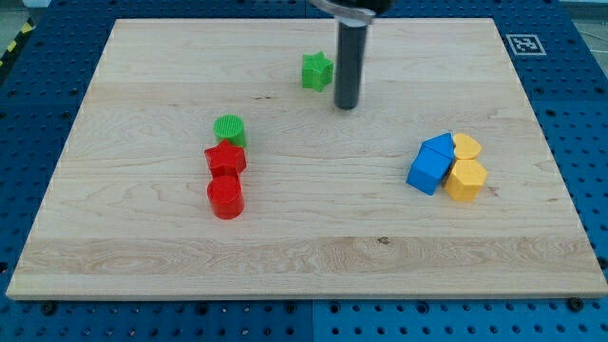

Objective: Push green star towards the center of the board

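green star (317, 71) near board's (142, 256) top edge, my tip (346, 105) just right

A pale wooden board (304, 256) with visible grain fills most of the view. Around the board on every side lies a blue desk (584, 142) dotted with rows of small holes. Beyond the board's top right corner sits a black-and-white square marker (524, 44). Beyond its top left corner runs a yellow-and-black striped strip (11, 52). Light falls evenly, with soft shadows.
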